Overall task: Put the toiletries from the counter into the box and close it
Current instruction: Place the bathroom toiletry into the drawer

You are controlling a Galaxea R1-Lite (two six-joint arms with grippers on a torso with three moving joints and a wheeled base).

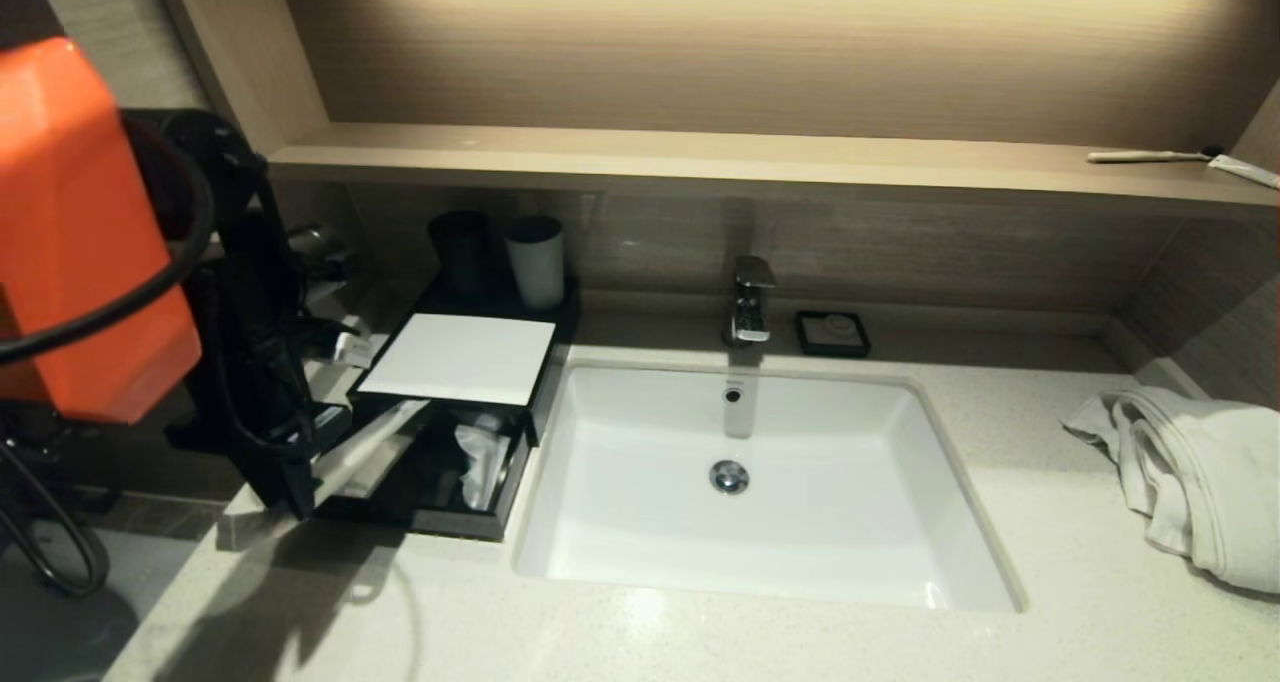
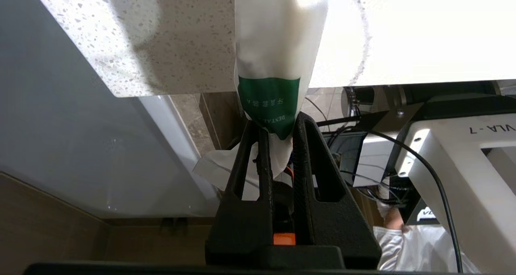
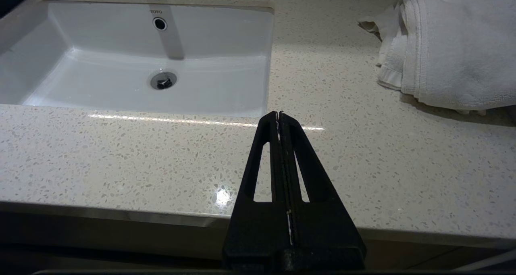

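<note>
Broadly, the counter (image 1: 700, 642) spreads around the sink, and the box (image 1: 440, 432) stands at its left end, drawer pulled open under the white top with 1 packet (image 1: 480, 457) inside. My left gripper (image 2: 278, 136) is clamped on the long packet (image 2: 274, 45) by its green-labelled end beside the drawer; it looks light, soft and slippery, likely to droop. My right gripper (image 3: 279, 115) is parked, pressed together.

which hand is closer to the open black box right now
Left. The left hand, shut on the long packet, is at the box. The right hand hangs over the counter's front edge, beyond the sink.
</note>
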